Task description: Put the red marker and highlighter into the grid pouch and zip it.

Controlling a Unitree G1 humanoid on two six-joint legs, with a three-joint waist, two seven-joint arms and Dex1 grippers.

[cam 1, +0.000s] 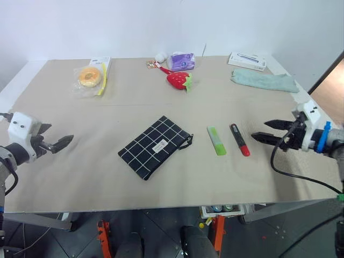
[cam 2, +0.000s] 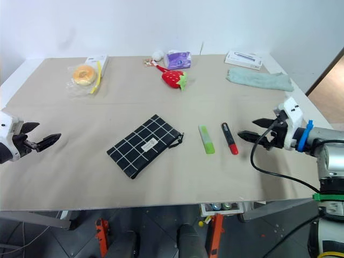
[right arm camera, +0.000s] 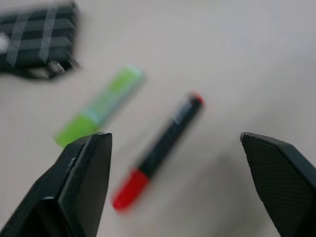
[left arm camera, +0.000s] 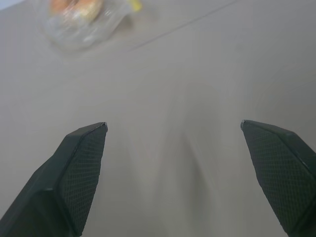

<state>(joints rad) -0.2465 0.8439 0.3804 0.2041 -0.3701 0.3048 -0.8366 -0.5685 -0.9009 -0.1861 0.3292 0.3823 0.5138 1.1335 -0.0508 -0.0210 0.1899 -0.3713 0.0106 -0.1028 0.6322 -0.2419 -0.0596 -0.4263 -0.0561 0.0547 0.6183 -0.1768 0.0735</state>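
Our right gripper (cam 1: 259, 130) hangs just above the bench (cam 1: 80, 177) with its jaws wide and empty, and the red marker (cam 1: 239, 139) lies just ahead of the tips, red cap nearest us. The highlighter (cam 1: 216, 141) lies just beyond the marker, nearly parallel to it and not touching. The risk we see there is that one finger of the wide jaws lands on or nudges the highlighter while we close on the marker. The marker is also slim and round, so a finger arriving off-centre could roll it away across the bench.

Farther on from the right jaws, past both pens, the grid pouch (cam 1: 155, 146) lies flat with its zip cord toward the pens. We cannot tell whether the zip is open. Being limp fabric, we judge it will slide or fold if we push a pen at its mouth without holding it down.

Our left gripper (cam 1: 55, 141), jaws wide and empty too, sits well apart from the pouch.

The pouch's small white label is too small for us to read.
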